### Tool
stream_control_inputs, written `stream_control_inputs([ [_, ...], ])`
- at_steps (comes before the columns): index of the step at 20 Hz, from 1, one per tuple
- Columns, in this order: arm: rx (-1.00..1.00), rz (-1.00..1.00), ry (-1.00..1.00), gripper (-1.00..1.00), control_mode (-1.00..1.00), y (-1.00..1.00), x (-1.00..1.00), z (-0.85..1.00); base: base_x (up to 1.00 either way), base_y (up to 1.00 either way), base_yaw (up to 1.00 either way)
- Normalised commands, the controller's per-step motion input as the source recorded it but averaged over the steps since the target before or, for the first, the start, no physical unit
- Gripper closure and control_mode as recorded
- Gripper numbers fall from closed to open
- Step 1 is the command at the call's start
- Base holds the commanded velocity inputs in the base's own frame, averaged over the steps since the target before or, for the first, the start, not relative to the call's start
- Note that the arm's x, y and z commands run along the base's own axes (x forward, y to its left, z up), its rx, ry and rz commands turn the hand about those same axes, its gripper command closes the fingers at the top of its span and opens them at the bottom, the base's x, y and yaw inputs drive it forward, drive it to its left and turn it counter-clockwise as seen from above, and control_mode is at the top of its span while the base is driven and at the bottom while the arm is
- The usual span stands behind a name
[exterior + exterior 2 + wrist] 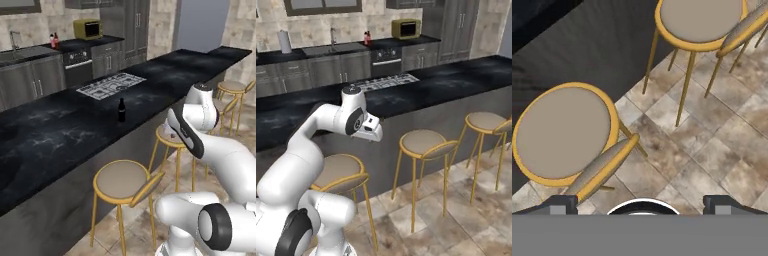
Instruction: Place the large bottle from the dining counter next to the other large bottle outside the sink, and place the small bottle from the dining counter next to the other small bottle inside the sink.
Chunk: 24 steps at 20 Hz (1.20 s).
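On the black marbled dining counter [60,130] stands the large bottle [121,110], dark with a narrow neck, upright near the front edge and just in front of the cooktop. The other large bottle [55,39], pink-red, stands on the back counter right of the sink [24,52], also seen in the right base view [367,37]. My gripper [642,202] hangs in front of the counter and faces down over the stools. It is open, with nothing between its fingertips [564,202]. The hand [372,129] sits at about counter height. The small bottle is out of view.
Round yellow-framed stools [121,181] [422,141] line the counter's grey front, over a tiled floor [712,150]. A cooktop [111,85] is set in the counter behind the bottle. A yellow microwave [88,28] and a curved faucet [15,39] are on the back counter.
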Motion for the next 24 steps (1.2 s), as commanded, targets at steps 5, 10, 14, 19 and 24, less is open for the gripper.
stream_control_inputs([
  [5,0.00,0.00,0.00,-1.00,1.00,0.00,0.00,0.00,0.06,-0.55,0.51],
  [10,0.00,0.00,0.00,-1.00,1.00,0.00,0.00,0.00,0.00,-0.61,0.38],
  [14,0.00,0.00,0.00,-1.00,1.00,0.00,0.00,0.00,-0.01,-0.68,0.36],
  [19,0.00,0.00,0.00,-1.00,1.00,0.00,0.00,0.00,-0.16,-0.72,0.33],
  [24,0.00,0.00,0.00,-1.00,1.00,0.00,0.00,0.00,-0.21,-0.64,0.33],
])
